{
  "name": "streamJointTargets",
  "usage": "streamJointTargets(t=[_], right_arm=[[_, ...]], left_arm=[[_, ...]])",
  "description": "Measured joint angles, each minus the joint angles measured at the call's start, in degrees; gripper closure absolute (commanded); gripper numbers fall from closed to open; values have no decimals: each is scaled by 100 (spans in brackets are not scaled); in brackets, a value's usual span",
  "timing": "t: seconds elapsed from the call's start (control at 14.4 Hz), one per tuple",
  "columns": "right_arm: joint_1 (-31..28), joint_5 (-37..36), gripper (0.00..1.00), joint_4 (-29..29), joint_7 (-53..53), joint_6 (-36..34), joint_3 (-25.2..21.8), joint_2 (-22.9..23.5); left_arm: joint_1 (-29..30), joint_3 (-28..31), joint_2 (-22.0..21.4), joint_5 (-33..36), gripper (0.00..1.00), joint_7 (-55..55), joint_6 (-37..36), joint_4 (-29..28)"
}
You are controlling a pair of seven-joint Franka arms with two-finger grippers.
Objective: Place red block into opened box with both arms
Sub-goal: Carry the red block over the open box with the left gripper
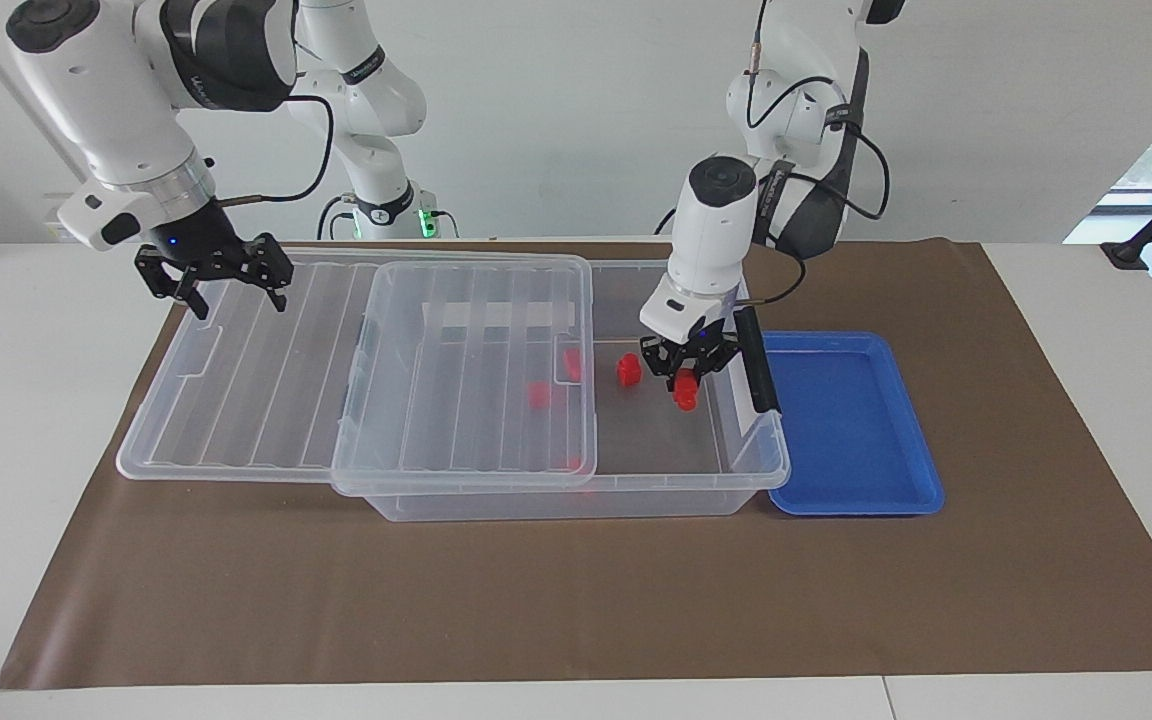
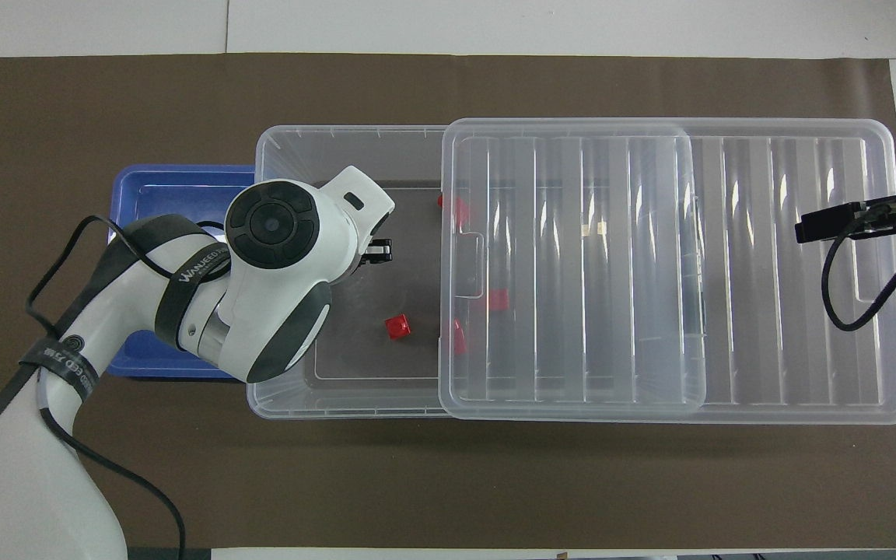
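While gripping red block (image 1: 685, 392) | left pincer (image 1: 687, 368) over box (image 1: 636, 500)

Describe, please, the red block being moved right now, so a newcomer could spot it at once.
Find the clear box, its lid slid toward the right arm's end. Over the uncovered part hangs the left gripper, shut on the red block. The other red blocks lie loose on the box floor; only this one is gripped.

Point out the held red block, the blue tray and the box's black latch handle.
red block (image 1: 685, 391), facing view, its visible lower body.
blue tray (image 1: 851, 425), facing view, bare floor.
black latch handle (image 1: 759, 365), facing view, middle of the bar.
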Motion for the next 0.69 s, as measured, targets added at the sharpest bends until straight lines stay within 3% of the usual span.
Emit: streamJointTargets(t=[0.35,0.49,0.55,0.62,0.69], right_arm=[[-59,-1,0,-1,6,-5,-81,0],[-165,-5,83,-1,-27,-4,-85,0],[-235,-11,100,-6,-137,-1,-89,0],[-338,-20,100,-32,-303,44,-96,-2],[-478,-26,100,-97,-479,175,-101,-6]], left_arm=[[0,23,707,4,100,-130,780,10],[0,34,804,5,100,-138,933,10],[1,41,825,5,93,-142,954,10],[3,51,833,5,35,-144,962,10],[5,64,833,5,0,-147,965,10]])
